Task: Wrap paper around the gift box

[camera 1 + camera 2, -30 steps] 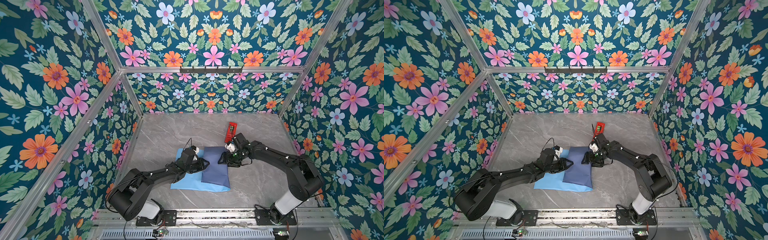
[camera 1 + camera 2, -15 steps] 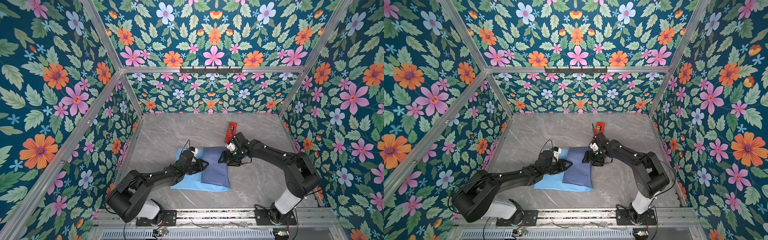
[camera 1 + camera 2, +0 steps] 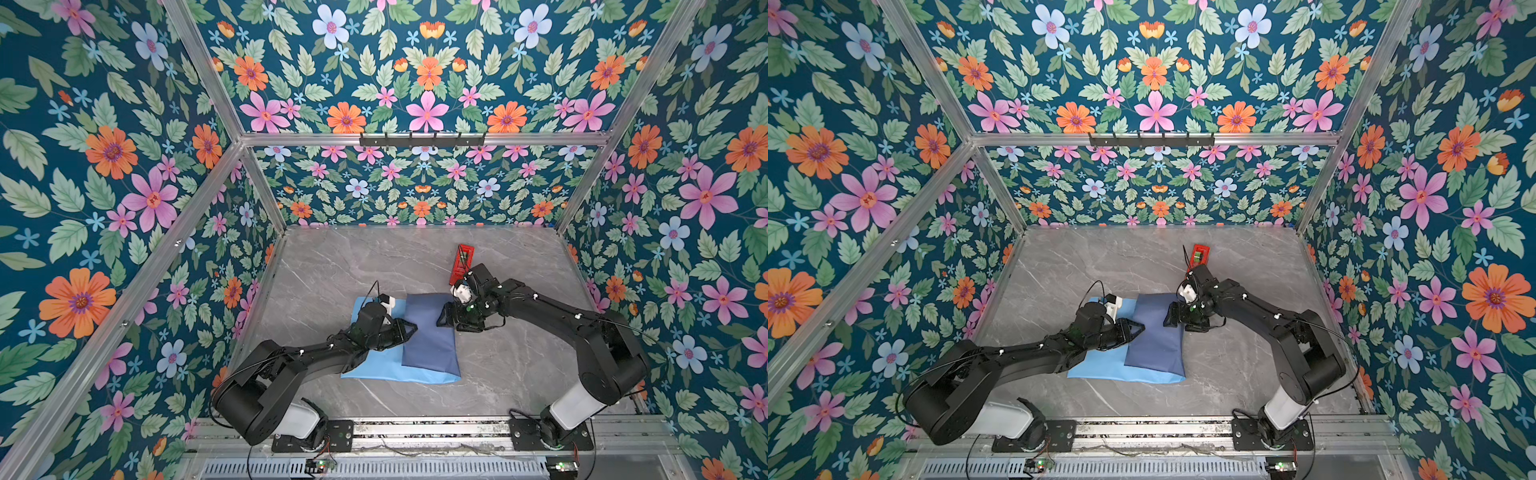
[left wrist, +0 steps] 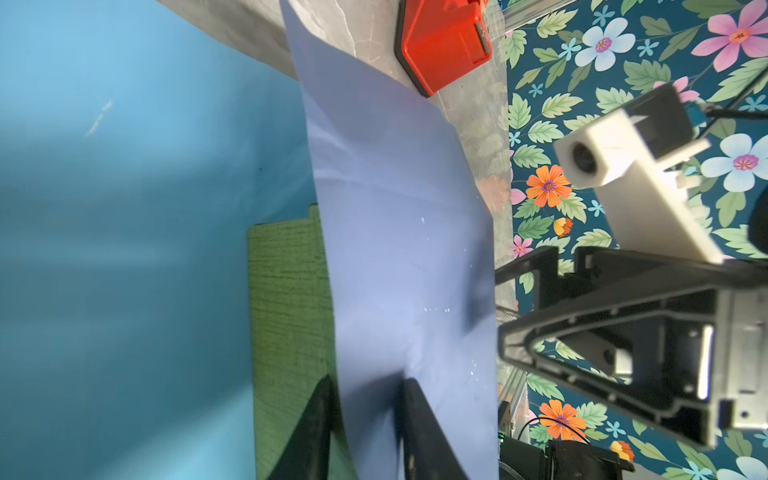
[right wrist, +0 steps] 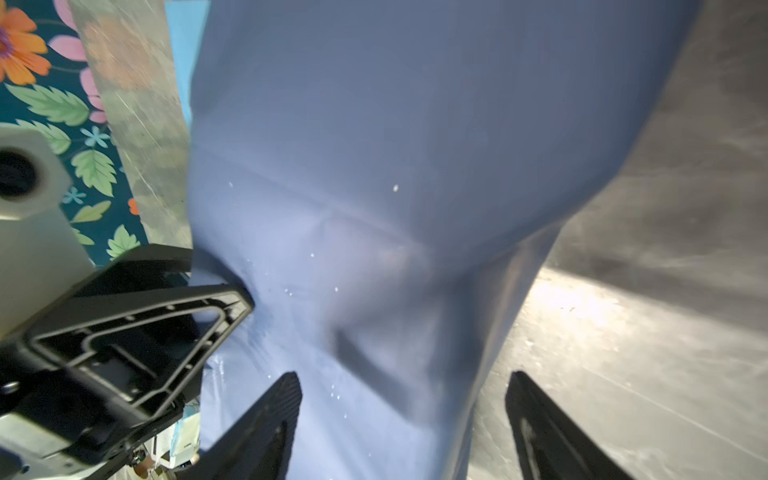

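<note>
Paper [image 3: 428, 332] flap lies over box [image 4: 291, 291], one side only. Left gripper [image 4: 365, 419] straddles flap edge, clamp unclear; right gripper [image 5: 405, 395] released. Judged: opposite flap, ends left to do.

This is a robotics lab test cell, not a lived-in room. A frame of aluminium posts [image 3: 204, 70] boxes in the workspace. Its panels [image 3: 428, 62] carry one printed flower-and-leaf pattern on the left, right and far sides, like a backdrop. The bench [image 3: 353, 257] is a bare grey marble-look slab. Along its near edge runs a metal rail [image 3: 432, 428] with two black robot arms bolted to it on plates, the left arm [image 3: 316, 357] and the right arm [image 3: 552, 309]. Loose wires trail along the rail. A small circuit board [image 3: 561, 466] glows green beside a vented strip [image 3: 374, 469]. A black hook bar [image 3: 422, 141] is fixed to the far crossbeam.
</note>
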